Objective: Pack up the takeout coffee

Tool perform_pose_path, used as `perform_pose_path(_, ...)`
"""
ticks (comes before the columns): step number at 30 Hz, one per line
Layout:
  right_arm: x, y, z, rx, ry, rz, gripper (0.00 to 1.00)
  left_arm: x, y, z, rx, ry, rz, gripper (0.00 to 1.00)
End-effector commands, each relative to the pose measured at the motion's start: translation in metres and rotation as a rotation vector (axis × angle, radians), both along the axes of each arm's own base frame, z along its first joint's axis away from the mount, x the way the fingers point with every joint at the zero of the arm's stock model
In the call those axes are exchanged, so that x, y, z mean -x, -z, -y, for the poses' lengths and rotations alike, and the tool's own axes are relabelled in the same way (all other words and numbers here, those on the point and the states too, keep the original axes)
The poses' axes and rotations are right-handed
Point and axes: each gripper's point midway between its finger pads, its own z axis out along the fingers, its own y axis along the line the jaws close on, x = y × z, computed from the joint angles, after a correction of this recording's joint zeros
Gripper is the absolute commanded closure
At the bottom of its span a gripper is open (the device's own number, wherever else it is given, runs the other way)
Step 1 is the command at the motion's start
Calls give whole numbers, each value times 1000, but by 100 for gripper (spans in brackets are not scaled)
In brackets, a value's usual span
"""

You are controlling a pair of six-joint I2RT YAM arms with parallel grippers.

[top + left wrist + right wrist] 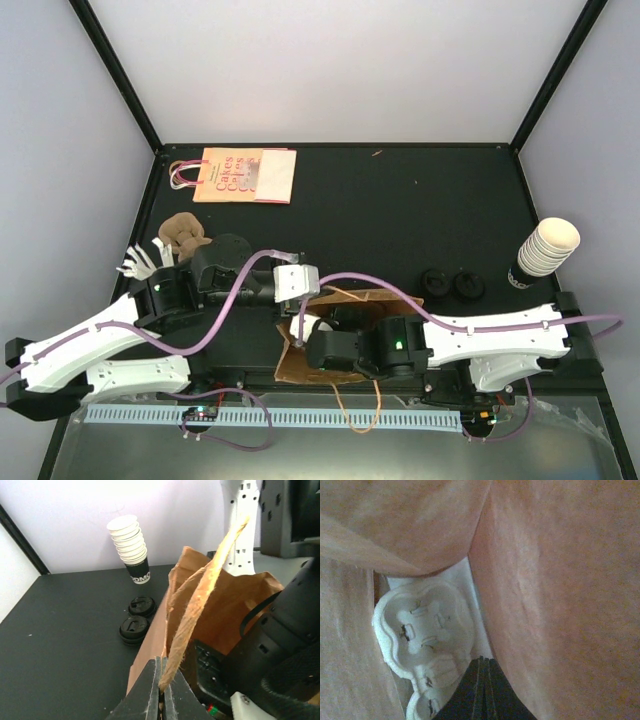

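- The left hand [161,680] is pinched tight on the handle [200,600] of the brown paper bag [235,605]. The flat twisted strip rises from between its fingers up to the bag's rim.
- The bag stands open on the black counter [65,625], between the two arms at the near edge.
- The right hand [482,667] reaches down inside the bag with its fingers pressed together and nothing between them. It is just above a white moulded tray [420,630] lying at the bottom.
- The takeout coffee: I cannot tell where it is — the bag's walls and the right arm hide most of the inside.
- Two black lids [142,605] [134,629] lie just beside the bag, and a stack of lidless cups [131,542] stands farther back.
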Motion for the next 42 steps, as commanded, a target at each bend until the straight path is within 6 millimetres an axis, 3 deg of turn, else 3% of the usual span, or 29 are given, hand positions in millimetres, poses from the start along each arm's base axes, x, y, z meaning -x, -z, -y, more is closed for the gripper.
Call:
perform_pose_path(1,-8,-43,-5,-100,0,65,98,-15,-9,-2,-8,-94,14,99)
perform_pose_path(11,-8,-97,5,-235,-59,58,98,-36,-2,-9,-54,-219,-28,98)
perform_pose_path(24,1,-164,26,-487,-128,-16,98,-49,3,-16,-44,-274,-68,98)
perform_pose_path(30,-11,-190,42,-600,-57,-40,98,-52,4,-19,-43,-287,-79,98)
perform_pose_path(34,-33,-196,57,-666,71,-110,97,-53,5,-23,-46,-295,-77,98)
perform_pose_path(38,-59,-193,78,-726,219,-161,89,-54,2,-28,-41,-306,-59,98)
perform_pose_path(42,-67,-188,88,-757,286,-209,62,-57,-1,-33,-45,-328,-37,99)
